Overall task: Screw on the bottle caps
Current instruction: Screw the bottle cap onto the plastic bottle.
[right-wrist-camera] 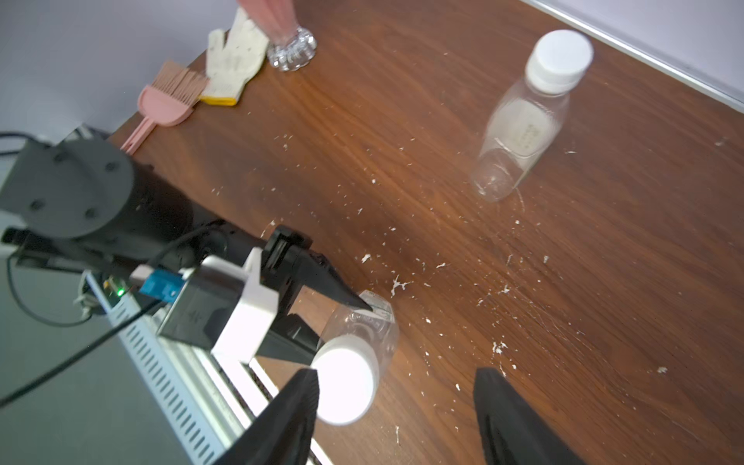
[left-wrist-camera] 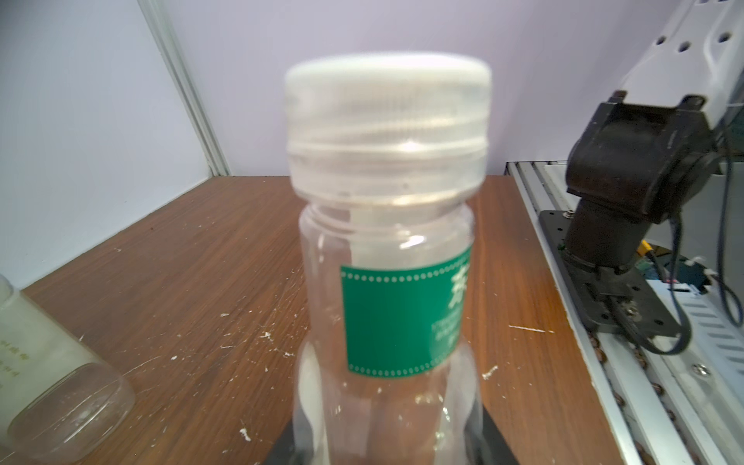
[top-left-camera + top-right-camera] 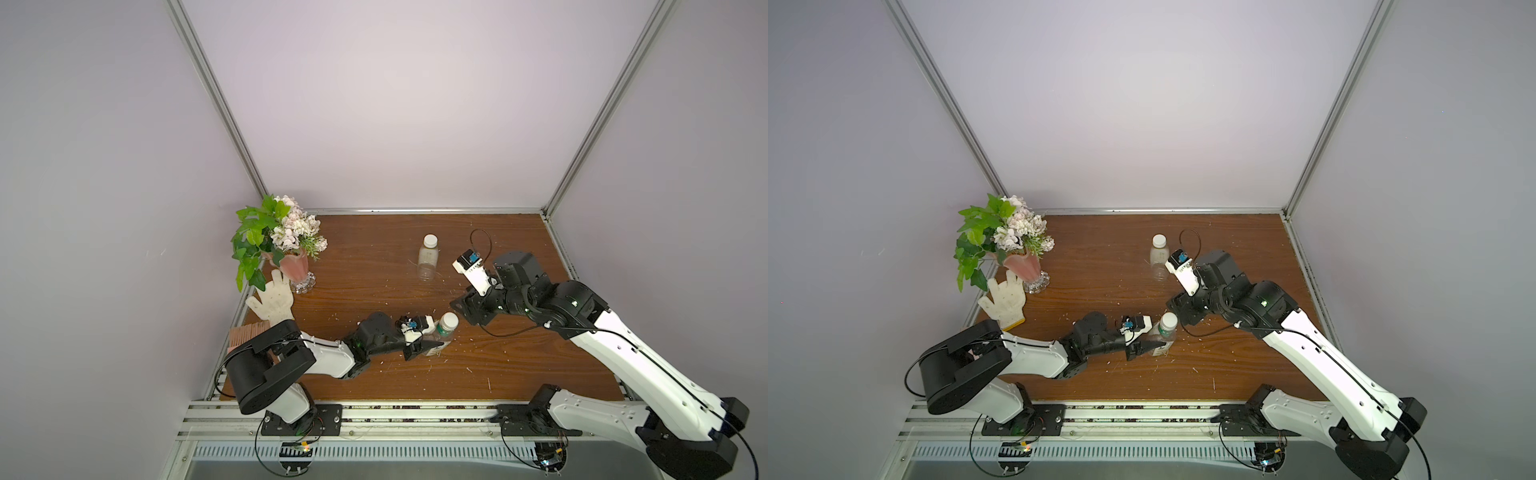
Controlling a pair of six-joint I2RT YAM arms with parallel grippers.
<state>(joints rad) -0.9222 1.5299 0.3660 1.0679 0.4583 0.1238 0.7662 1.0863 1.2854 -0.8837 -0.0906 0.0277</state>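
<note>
Item in hand: the green-label bottle [image 3: 442,337], upright in the air above the surface [image 3: 374,374] at about 4 o'clock of its middle. The left fingers [image 1: 332,286] pinch its clear body low down, one on each side, steadying it.

Its cap [image 3: 449,319] sits on the neck. The left wrist view shows the skirt down over the threads and roughly level. Whether it is fully tight cannot be told.

The right fingers [image 1: 290,410] stand spread above the bottle. One is just beside the cap rim, the other well apart from it, and they grip nothing.

The plain bottle [image 3: 428,261] stands alone at about 1 o'clock, near the far edge, with the second cap [image 3: 430,240] on its neck.

Assessment: the task appears to be at the tightening stage on the green-label bottle, late in the job. The next move calls for the right fingers to centre over the cap, close on its rim and twist while the left hold stays firm. If the cap is already seated, the bottle can be set down and both can let go.
</note>
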